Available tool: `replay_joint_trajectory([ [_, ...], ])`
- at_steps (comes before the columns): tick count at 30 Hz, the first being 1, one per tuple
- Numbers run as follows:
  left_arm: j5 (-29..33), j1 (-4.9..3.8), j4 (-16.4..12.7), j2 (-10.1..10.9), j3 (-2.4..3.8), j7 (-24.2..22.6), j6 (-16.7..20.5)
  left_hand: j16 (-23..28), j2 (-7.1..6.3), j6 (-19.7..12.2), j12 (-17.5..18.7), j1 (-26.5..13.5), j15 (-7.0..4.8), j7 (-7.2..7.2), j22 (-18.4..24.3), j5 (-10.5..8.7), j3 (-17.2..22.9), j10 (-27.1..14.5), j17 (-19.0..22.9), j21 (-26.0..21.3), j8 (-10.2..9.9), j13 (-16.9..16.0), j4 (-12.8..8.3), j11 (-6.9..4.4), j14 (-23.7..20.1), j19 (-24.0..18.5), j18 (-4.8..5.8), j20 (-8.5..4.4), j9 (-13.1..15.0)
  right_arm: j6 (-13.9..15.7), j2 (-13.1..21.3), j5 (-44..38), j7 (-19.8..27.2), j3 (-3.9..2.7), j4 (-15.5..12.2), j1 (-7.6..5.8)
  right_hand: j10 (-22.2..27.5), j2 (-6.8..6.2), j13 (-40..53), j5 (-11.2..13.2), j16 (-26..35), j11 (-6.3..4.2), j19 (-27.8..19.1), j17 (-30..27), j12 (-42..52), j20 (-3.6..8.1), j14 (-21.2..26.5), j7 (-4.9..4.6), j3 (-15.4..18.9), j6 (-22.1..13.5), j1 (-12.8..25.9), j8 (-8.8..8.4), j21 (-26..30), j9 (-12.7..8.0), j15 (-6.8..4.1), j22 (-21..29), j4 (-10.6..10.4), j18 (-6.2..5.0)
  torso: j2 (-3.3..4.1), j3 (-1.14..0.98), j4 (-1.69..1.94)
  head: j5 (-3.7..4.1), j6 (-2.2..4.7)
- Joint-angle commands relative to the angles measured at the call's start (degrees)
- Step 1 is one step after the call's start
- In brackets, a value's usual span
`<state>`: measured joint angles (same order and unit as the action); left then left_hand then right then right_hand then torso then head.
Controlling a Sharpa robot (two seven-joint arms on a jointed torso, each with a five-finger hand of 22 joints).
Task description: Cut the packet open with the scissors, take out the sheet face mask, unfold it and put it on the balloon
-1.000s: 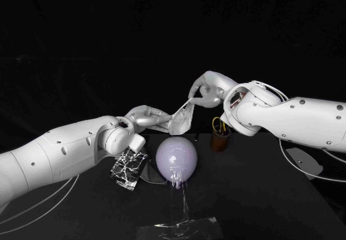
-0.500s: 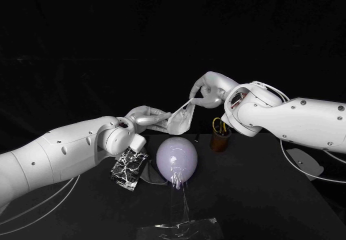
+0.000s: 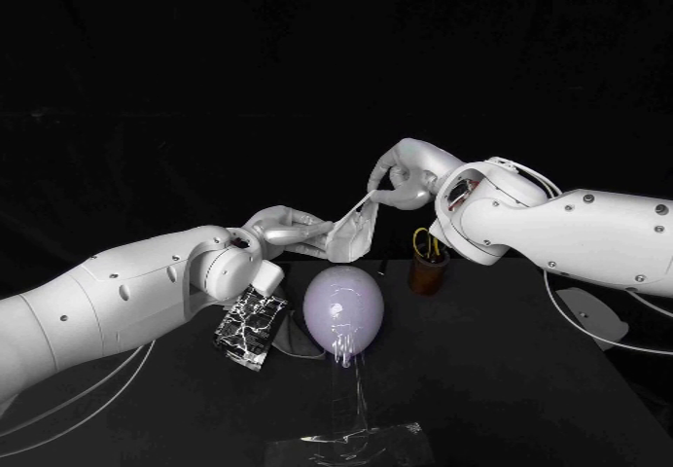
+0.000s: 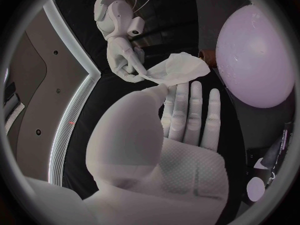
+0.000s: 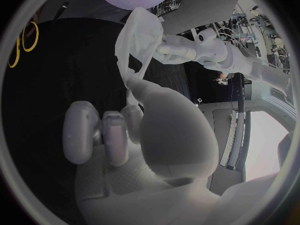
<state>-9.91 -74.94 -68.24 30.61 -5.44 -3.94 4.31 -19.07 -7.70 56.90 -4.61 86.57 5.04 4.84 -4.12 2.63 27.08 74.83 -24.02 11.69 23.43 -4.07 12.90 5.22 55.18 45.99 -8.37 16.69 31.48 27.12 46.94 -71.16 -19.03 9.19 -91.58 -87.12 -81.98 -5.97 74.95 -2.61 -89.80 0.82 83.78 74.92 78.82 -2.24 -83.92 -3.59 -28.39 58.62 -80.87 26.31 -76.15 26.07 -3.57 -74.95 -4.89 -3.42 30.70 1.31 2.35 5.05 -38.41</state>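
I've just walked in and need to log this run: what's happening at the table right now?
The robot holds a white sheet face mask in the air between its hands, by the top of the pale lilac balloon. The left hand grips the lower end and the right hand pinches the upper tip. The mask is not yet on the balloon. The shiny black-and-silver packet lies beside the balloon.

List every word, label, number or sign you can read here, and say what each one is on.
No text here is readable.
The packet has black and silver print, too blurred to read.
The mask, balloon and cup show no lettering.
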Motion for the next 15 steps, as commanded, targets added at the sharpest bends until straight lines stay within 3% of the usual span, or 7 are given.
replay_joint_trajectory([
  [1, 0.6, -0.04, -0.1, -0.1, 0.06, -0.1, -0.5, 0.3, 0.65, -0.2, 0.4, 0.4, 0.09, 0.38, 0.0, 0.15, 0.4, -0.5, -0.1, -0.4, -0.4, 0.1, 0.0, 0.23, -0.4, 0.3, -0.63, -0.10, 1.0, -0.3, 0.0, -0.6, 0.1, -0.05, -0.1, -0.05, -3.1, 0.51, 6.8, -0.2, -0.2, -1.49, 2.2, 15.1, 0.3, 0.06, -6.1, -0.02, -0.3, 0.5, 0.3, 0.20, -0.2, 0.1, -0.45, -11.8, -0.1, 0.99, -0.02, 0.01, -0.01, -0.07, -0.02],
  [3, 0.9, -0.04, -0.1, -0.1, 0.06, -0.1, -0.4, 0.3, 0.69, -0.2, 0.5, 0.5, 0.10, 0.45, 0.0, 0.16, 0.5, -0.5, -0.1, -0.4, -0.4, 0.1, 0.0, 0.24, -0.4, 0.3, -0.62, -0.10, 1.0, -0.4, 0.0, -0.6, 0.1, -0.05, -0.1, -0.05, -3.1, 0.51, 6.8, -0.2, -0.2, -1.49, 2.2, 15.1, 0.3, 0.06, -6.1, -0.02, -0.3, 0.5, 0.3, 0.20, -0.2, 0.1, -0.45, -11.8, -0.1, 0.99, -0.02, 0.01, -0.01, -0.07, -0.02],
  [6, 1.3, -0.03, -0.1, -0.1, 0.06, -0.2, -0.2, 0.7, 1.53, -1.6, 1.0, 0.8, 0.33, 1.75, 0.0, 0.18, 2.1, -1.7, 0.0, -0.3, -0.7, 0.3, -0.7, 0.61, -0.6, 0.3, -0.54, -0.10, 1.4, -0.4, 0.2, -0.6, 0.1, -0.05, -0.2, -0.05, -3.1, 0.51, 6.8, -0.2, -0.2, -1.49, 2.2, 15.1, 0.3, 0.06, -6.1, -0.02, -0.3, 0.5, 0.3, 0.20, -0.2, 0.1, -0.45, -11.8, -0.1, 0.99, -0.02, 0.00, -0.01, -0.10, 0.03],
  [15, 2.7, -0.02, -0.2, 0.2, 0.06, -0.4, 0.2, 0.8, 1.68, -1.8, 0.6, -0.2, 0.42, 1.28, -0.1, 0.17, 3.4, -1.5, -0.1, -0.3, -0.3, 0.1, -0.9, 0.73, -0.4, 0.3, -0.48, -0.12, 2.1, -0.5, 1.2, -0.6, 0.2, 0.00, -0.3, 0.02, -3.1, 0.51, 6.8, -0.2, -0.2, -1.49, 2.2, 15.1, 0.3, 0.06, -6.1, -0.02, -0.3, 0.5, 0.3, 0.20, -0.2, 0.1, -0.45, -11.8, -0.1, 0.99, -0.03, -0.02, -0.04, -0.17, 0.08],
])
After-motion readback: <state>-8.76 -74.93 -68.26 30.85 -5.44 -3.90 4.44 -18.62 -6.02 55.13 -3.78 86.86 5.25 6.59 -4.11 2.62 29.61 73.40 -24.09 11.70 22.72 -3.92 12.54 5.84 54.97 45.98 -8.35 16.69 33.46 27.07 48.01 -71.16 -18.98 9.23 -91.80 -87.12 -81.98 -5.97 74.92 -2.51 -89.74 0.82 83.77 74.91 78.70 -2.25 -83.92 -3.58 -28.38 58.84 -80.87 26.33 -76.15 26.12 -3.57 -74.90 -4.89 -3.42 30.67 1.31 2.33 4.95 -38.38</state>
